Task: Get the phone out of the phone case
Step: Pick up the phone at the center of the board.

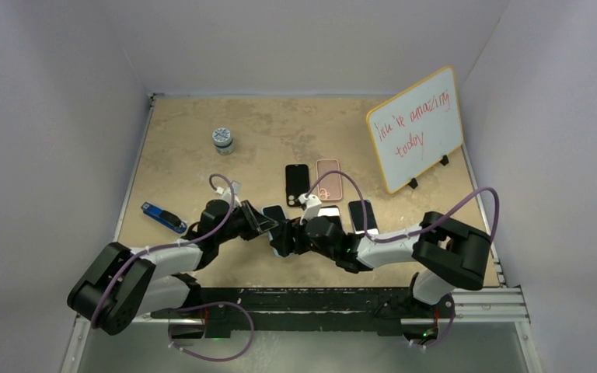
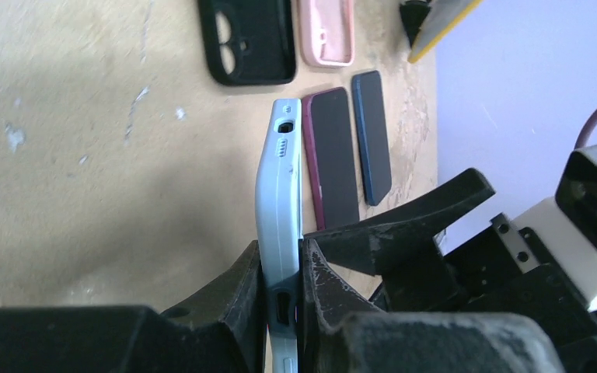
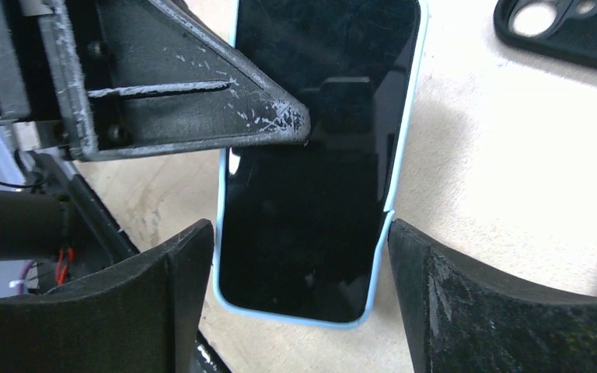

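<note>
One phone case (image 2: 280,179) | long axis across left hand (image 2: 281,252) | port end outward

The table (image 1: 186,167) has a tan, mottled top with pale scuffs. A small lidded jar (image 1: 222,139) stands at the upper left of the overhead frame, and a blue and black tool (image 1: 163,218) lies lower left. Near the centre, a black case (image 1: 297,183) and a pink case (image 1: 329,179) lie side by side. Just below them lie a maroon phone (image 2: 333,155) and a blue phone (image 2: 373,136). A whiteboard (image 1: 416,138) stands at the upper right.
</note>
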Controlling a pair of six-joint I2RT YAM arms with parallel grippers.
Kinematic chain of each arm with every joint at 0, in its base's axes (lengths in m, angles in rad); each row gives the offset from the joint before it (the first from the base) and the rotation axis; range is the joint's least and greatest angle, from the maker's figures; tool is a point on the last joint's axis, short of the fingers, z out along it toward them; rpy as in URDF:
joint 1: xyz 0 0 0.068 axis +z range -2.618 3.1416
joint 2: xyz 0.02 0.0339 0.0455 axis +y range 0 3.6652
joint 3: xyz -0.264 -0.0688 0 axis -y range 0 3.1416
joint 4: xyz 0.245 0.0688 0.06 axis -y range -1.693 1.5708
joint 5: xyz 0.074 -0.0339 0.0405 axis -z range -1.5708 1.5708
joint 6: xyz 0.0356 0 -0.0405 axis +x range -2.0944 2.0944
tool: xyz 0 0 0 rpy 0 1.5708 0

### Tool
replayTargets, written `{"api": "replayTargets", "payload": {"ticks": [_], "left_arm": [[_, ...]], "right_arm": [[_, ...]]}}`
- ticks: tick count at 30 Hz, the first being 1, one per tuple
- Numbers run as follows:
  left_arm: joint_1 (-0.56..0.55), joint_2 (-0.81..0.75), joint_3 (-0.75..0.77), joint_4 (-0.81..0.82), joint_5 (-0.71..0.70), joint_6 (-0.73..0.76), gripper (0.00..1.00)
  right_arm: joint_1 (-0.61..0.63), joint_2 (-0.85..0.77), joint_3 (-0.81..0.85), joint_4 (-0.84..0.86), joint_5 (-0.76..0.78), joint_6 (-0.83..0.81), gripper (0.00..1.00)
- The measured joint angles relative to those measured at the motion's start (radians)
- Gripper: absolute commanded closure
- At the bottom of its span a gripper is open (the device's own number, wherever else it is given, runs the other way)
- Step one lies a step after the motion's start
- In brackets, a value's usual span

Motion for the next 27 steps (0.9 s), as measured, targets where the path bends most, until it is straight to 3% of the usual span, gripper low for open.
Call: {"api": "replayTargets", "payload": {"ticks": [6,10,16,21,27], "left_arm": [[0.003,-0.057,0.000,0.051,0.026,0.071,1.00],[0.003,-0.082,0.000,0.098,0.045,0.085,1.00],[0.003,-0.148,-0.033,0.226,0.047,0.045,1.00],[0.003,-0.206,-0.058,0.253,-0.018,-0.045,1.00],[0.004,-0.202,-0.119,0.349,-0.119,-0.175,1.00]], "right_arm": [[-0.014,-0.185,-0.077,0.024,0.005,-0.074,0.02],[-0.035,-0.299,-0.140,0.036,0.005,-0.117,0.03],[-0.169,-0.435,-0.272,0.111,-0.107,-0.106,0.09],[-0.185,-0.451,-0.317,0.180,-0.176,-0.087,0.13],[-0.181,-0.355,-0.317,0.386,-0.235,-0.013,0.16]]}}
